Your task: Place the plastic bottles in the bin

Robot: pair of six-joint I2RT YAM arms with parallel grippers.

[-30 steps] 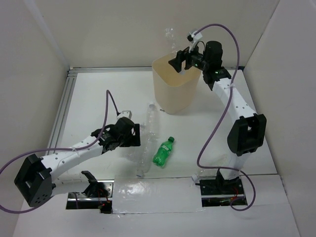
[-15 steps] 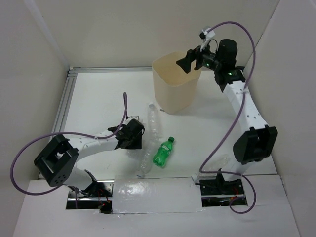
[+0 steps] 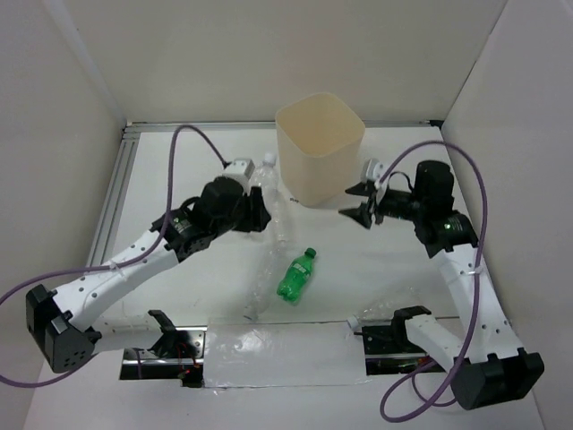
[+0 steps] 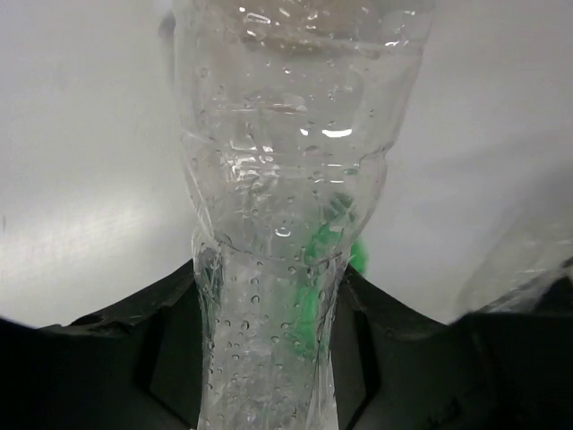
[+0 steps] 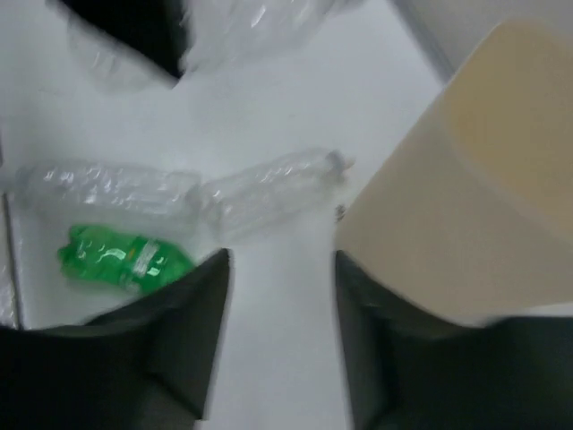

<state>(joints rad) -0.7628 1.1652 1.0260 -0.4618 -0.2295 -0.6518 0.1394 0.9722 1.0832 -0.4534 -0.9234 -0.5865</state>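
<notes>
No text can be read; the green bottle (image 3: pixel 296 275) label is blurred.

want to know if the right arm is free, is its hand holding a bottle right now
No, the right hand is open, with only bare table between its fingers and a clear bottle lying beyond them.

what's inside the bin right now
In the top view, only the bare cream inner walls of the bin show, with nothing against them. Its near wall covers the floor, so anything lying at the bottom cannot be seen.
</notes>
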